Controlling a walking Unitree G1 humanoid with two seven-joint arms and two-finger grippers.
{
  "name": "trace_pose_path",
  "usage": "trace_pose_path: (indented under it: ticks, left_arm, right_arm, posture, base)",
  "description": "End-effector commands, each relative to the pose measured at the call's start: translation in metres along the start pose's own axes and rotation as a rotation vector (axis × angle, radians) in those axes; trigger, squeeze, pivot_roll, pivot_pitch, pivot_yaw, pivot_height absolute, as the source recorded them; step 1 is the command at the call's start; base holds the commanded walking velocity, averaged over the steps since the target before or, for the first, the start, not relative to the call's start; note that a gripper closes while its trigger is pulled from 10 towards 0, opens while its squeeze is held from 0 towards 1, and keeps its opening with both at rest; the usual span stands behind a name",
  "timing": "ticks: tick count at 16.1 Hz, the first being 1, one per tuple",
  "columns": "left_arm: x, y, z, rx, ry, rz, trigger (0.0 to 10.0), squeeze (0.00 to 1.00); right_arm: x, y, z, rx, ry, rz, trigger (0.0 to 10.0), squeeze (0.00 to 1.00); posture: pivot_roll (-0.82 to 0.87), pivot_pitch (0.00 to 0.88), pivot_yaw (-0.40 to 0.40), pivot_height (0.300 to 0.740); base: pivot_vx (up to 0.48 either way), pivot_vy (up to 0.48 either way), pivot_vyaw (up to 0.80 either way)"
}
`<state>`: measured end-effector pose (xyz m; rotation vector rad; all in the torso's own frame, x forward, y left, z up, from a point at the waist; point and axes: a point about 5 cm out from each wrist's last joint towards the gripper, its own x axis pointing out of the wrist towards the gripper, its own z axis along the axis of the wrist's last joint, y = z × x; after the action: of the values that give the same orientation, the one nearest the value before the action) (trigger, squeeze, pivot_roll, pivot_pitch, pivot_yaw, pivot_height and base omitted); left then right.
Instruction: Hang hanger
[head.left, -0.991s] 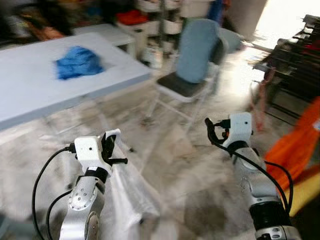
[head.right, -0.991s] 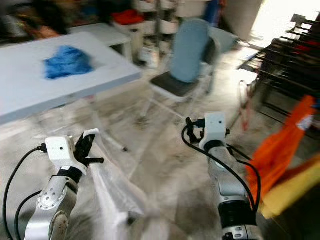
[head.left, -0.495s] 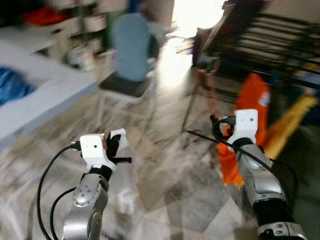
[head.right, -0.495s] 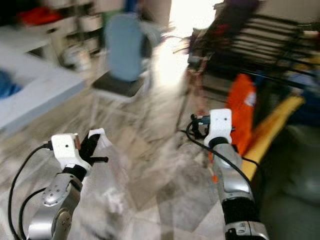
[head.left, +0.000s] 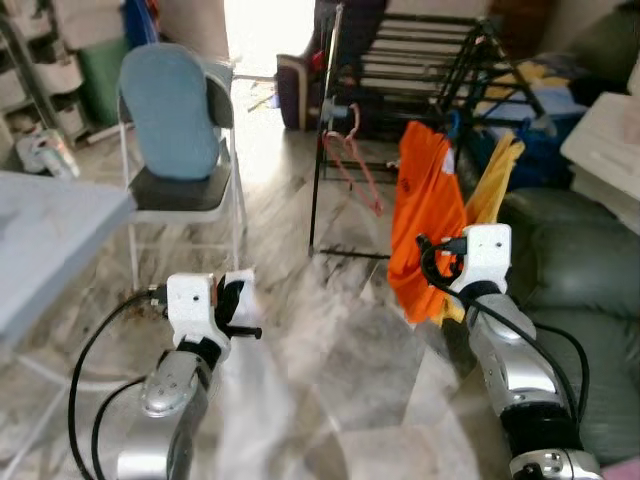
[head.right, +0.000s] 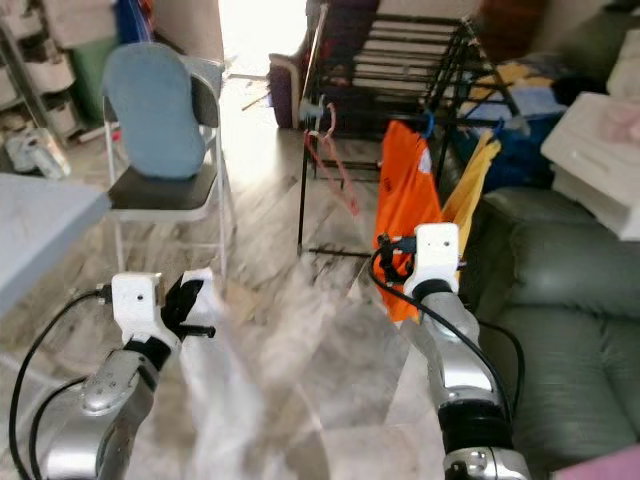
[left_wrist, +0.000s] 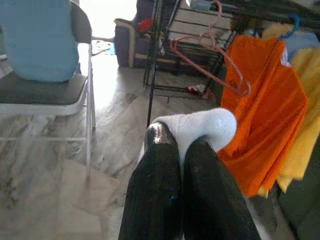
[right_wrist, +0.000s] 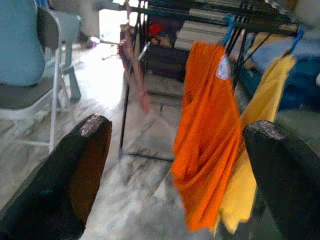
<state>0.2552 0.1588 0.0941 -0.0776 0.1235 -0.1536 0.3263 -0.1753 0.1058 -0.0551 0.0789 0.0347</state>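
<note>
In the left eye view the left gripper (head.left: 238, 305) is raised at the lower left, its fingers pressed together on a white garment (head.left: 262, 400) that trails down from them toward the floor in a blur; the hanger itself cannot be made out inside it. Ahead and to the right stands the black drying rack (head.left: 420, 60), with an orange shirt (head.left: 425, 215) and a yellow garment (head.left: 490, 190) hanging from its near rail and an empty pink hanger (head.left: 352, 150) on its left end. The right gripper (head.left: 425, 258) sits just in front of the orange shirt, so the right arm is the nearer one to the rack, while the loaded left arm is well apart from it. The right eye view shows the same layout, with a folding chair (head.right: 160, 130) to the left of the rack and a grey tabletop (head.right: 40, 235) at the far left. In the left wrist view the two fingers (left_wrist: 155, 185) are closed side by side on a rounded white fold of the garment, and the rack rail lies up and ahead of them, its long axis running across their line of sight. In the right wrist view the fingers (right_wrist: 85, 170) are spread wide and hold nothing, framing the orange shirt and yellow garment straight ahead.
</note>
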Motion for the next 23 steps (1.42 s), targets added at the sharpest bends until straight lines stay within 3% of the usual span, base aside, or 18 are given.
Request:
trace_pose_path:
  ticks: [1, 6, 11, 16, 23]
  left_arm:
    - [-0.001, 0.003, 0.005, 0.034, -0.015, 0.001, 10.0, 0.00]
    - [-0.012, 0.013, -0.004, 0.079, -0.012, 0.049, 10.0, 0.00]
    - [-0.023, 0.025, -0.014, 0.092, 0.008, 0.073, 10.0, 0.00]
    - [-0.017, 0.020, -0.009, 0.076, -0.017, 0.041, 10.0, 0.00]
    - [-0.011, 0.018, -0.009, 0.059, -0.024, 0.031, 10.0, 0.00]
  right_arm:
    - [0.000, 0.004, 0.004, -0.009, -0.017, 0.011, 10.0, 0.00]
    - [-0.019, 0.000, -0.016, 0.047, 0.058, -0.020, 10.0, 0.00]
    - [-0.050, -0.010, -0.032, 0.015, 0.107, -0.029, 10.0, 0.00]
    - [-0.034, -0.009, -0.018, 0.008, 0.071, -0.036, 10.0, 0.00]
    - [-0.032, -0.008, -0.013, 0.003, 0.061, -0.029, 10.0, 0.00]
  posture:
    - [-0.01, 0.000, -0.012, 0.740]
    - [-0.02, 0.000, 0.031, 0.740]
    - [-0.05, 0.000, 0.038, 0.740]
    - [-0.04, 0.000, 0.031, 0.740]
    - [-0.05, 0.000, 0.024, 0.740]
  base:
    - [0.000, 0.458, 0.00]
    - [0.000, 0.074, 0.00]
    - [0.000, 0.000, 0.00]
    - [0.067, 0.000, -0.10]
    - [0.366, 0.261, -0.14]
